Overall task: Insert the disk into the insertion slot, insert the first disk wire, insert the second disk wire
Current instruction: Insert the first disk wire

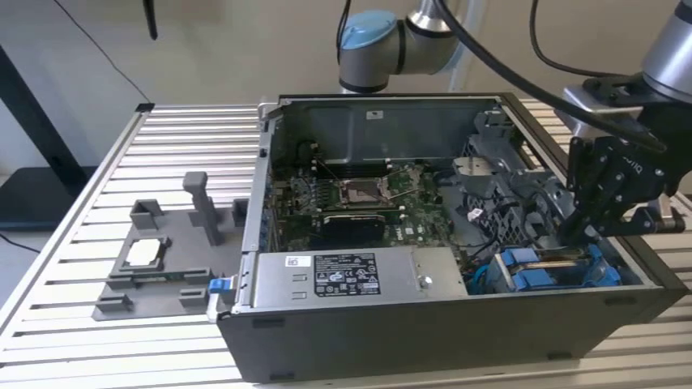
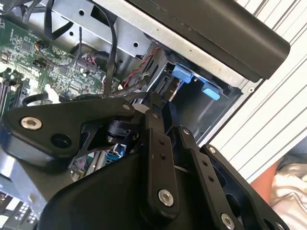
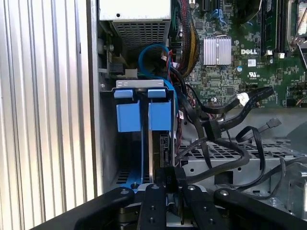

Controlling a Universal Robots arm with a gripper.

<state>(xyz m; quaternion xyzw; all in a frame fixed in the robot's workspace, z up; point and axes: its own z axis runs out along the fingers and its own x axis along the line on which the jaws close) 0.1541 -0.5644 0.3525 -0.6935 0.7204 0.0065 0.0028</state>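
First wrist view puts the disk (image 3: 129,117) on edge inside the slot (image 3: 108,158), blue carrier showing, straight ahead of my gripper (image 3: 170,181). Its long axis seems to run crosswise to my approach. The gripper is nearly together.
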